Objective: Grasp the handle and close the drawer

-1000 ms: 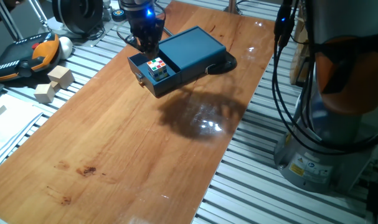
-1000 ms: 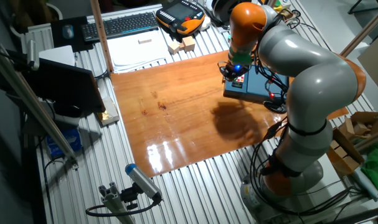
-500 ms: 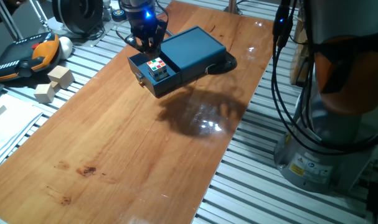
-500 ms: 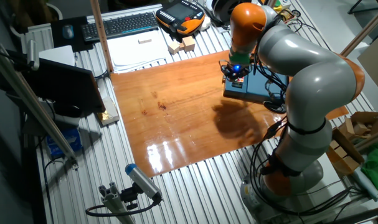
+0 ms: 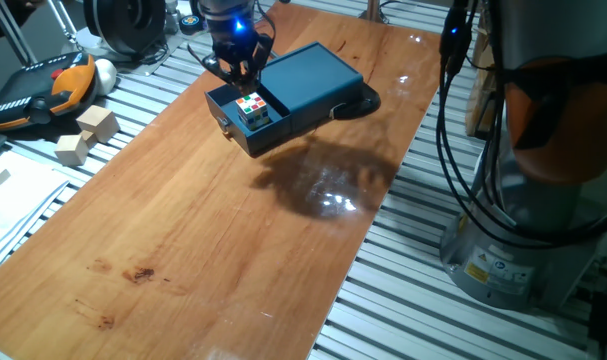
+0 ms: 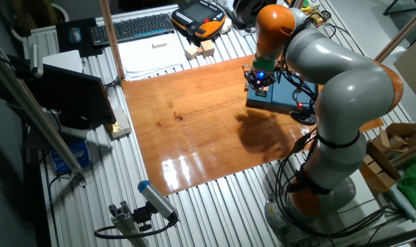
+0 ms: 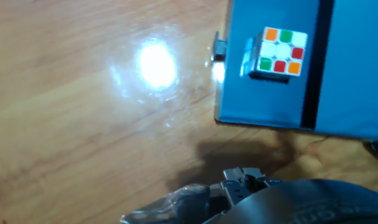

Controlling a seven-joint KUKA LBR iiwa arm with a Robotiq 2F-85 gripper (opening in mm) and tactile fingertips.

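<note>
The dark teal drawer [image 5: 245, 118] stands pulled out from its matching flat box [image 5: 308, 82] on the wooden table, and a small multicoloured cube [image 5: 251, 108] lies in it. The tiny pale handle [image 5: 224, 125] juts from the drawer's front face; in the hand view the handle [image 7: 218, 53] sits left of the drawer [image 7: 263, 93]. My gripper [image 5: 239, 72] hangs just above the drawer's far corner, beside the box, fingers pointing down and spread, nothing between them. In the other fixed view the gripper [image 6: 260, 80] is over the box's left end.
Wooden blocks [image 5: 86, 133] and an orange-black pendant [image 5: 38, 88] lie on the slatted bench left of the table. The robot's base [image 5: 528, 200] and hanging cables [image 5: 453, 110] stand to the right. A keyboard [image 6: 132, 27] sits far behind.
My gripper has sunk slightly and drifted a little toward the box. Drawer, cube and box have not moved.
</note>
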